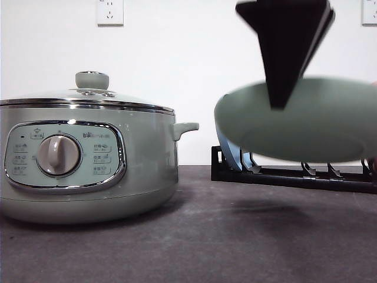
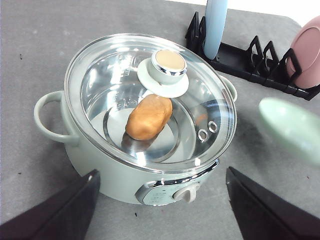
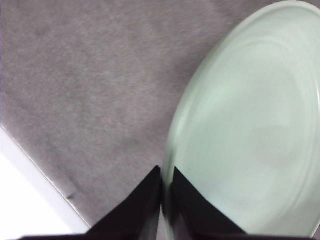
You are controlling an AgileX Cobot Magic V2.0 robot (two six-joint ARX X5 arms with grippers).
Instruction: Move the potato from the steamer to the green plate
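Found almost nothing legible. On the steamer [image 1: 88,165], a short brand mark stood printed on the control panel [image 1: 65,156] just right of the dial [image 1: 58,154], too small and blurred to spell out. Around the dial sat small white icon labels in two columns, with one more above it, none readable. Seen from the left wrist, it couldn't be made out whether the steamer's inner wall bore any level markings. No numbers made out anywhere.

The potato [image 2: 148,117] lies inside the steamer [image 2: 100,165] under its closed glass lid [image 2: 100,80]; the green plate [image 2: 292,127] hangs off to one side, above the table [image 2: 30,45].
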